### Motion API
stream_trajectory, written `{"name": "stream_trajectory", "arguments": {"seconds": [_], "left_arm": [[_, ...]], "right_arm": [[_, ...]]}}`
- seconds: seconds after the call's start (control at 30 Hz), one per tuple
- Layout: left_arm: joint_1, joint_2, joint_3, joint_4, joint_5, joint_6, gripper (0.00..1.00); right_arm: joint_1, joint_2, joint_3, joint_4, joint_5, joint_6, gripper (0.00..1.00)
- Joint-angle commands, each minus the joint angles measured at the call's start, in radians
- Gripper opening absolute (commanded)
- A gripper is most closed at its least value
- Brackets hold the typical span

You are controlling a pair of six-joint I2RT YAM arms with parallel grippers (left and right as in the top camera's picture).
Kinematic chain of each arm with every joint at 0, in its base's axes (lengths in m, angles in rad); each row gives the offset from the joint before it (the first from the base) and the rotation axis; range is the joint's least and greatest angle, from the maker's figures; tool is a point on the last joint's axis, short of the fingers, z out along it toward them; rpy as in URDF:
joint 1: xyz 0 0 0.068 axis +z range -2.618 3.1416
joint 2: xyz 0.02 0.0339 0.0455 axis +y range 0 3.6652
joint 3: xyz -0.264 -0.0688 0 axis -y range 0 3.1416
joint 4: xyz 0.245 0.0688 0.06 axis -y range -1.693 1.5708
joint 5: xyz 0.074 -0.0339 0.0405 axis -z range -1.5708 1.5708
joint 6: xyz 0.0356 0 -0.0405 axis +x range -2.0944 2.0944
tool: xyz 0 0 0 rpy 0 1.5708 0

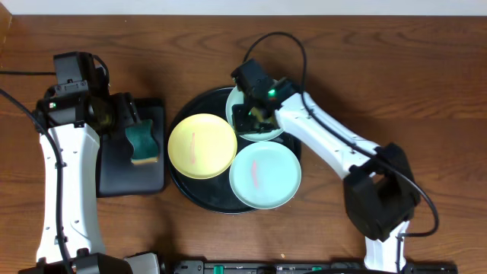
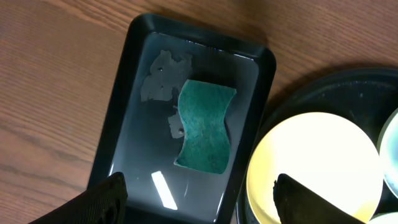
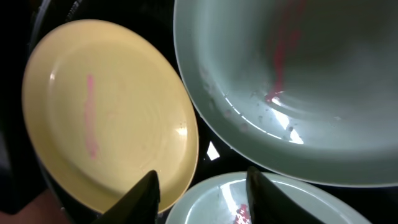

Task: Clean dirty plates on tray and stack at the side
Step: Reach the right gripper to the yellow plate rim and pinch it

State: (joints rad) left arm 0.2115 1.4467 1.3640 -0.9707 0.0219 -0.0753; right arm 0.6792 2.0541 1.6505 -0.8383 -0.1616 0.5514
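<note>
1. From overhead, the right hand [image 1: 253,116] hides most of the far mint plate [image 1: 266,135]. Only parts of that plate's rim show around the hand.
2. In the right wrist view the frame cuts off both fingers [image 3: 142,198], so only their tips show. They stand apart with nothing clamped between them.
3. A mint rim shows in the gap between those tips, and a larger mint plate with a pink streak and water drops fills the space ahead. I cannot tell which mint plate is which there, or whether a tip touches either one.
4. The left hand [image 2: 199,182] hangs above the rectangular tray [image 2: 134,50] with its fingers spread wide and holding nothing. Only the two dark tips enter at the lower edge.
5. The teal sponge [image 2: 205,127] lies flat on that tray's glossy floor, just ahead of the left hand and apart from it.
6. The round tray [image 1: 190,196] sits on the worktop [image 1: 396,68] just beside the rectangular tray, on the left hand's right. It carries all three plates.
7. The yellow plate [image 1: 202,146], marked with a pink streak, lies to the right hand's left.
8. The near mint plate [image 1: 265,173] lies behind the right hand, toward its arm's base, with its edge meeting the yellow plate.
</note>
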Motion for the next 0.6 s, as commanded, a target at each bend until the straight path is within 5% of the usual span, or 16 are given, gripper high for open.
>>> {"name": "stream_trajectory", "arguments": {"seconds": [0.0,0.33,0.57], "left_arm": [[0.002,0.001,0.022,-0.008,-0.011,-0.009,0.76],[0.002,0.001,0.021,-0.008,-0.011,-0.009,0.76],[0.002,0.001,0.02,-0.008,-0.011,-0.009,0.76]], "right_arm": [[0.024,0.034,0.02,0.009,0.035,0.032,0.37],[0.052,0.114,0.018,0.033,0.061,0.031,0.23],[0.064,0.15,0.017,0.061,0.072,0.027,0.22]]}}
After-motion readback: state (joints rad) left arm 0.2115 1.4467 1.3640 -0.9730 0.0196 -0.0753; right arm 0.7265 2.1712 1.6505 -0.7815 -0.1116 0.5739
